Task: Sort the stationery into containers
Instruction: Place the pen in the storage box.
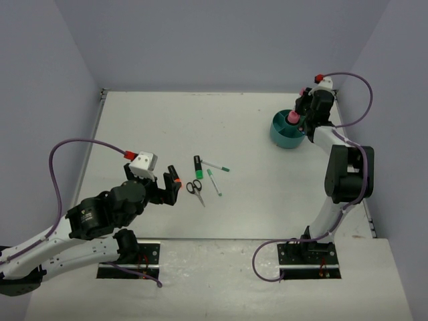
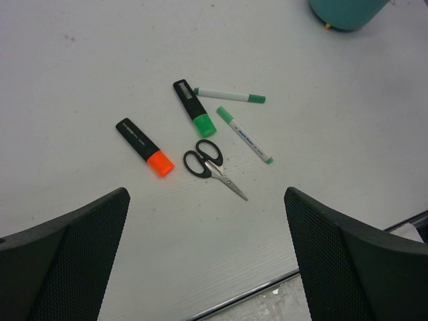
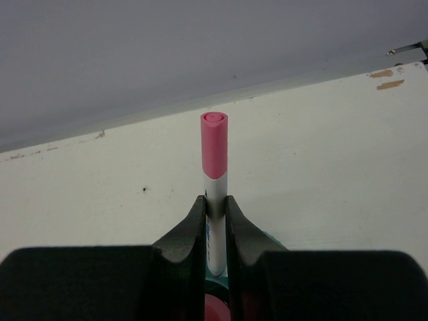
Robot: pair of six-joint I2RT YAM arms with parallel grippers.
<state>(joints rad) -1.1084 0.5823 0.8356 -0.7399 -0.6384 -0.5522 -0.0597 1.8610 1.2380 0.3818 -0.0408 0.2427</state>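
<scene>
White table (image 3: 334,167), right gripper (image 3: 215,207) clamping pink-capped pen (image 3: 215,147)

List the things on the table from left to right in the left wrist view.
Orange highlighter → green highlighter → slanted white pen → teal organizer. The scissors and the other white pen overlap the middle ones sideways, so they are left out.

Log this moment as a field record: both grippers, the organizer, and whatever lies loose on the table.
left gripper: open, holding nothing
right gripper: shut on pink-capped pen, upright over teal organizer
loose on table: orange highlighter, green highlighter, scissors, two green-capped pens
</scene>
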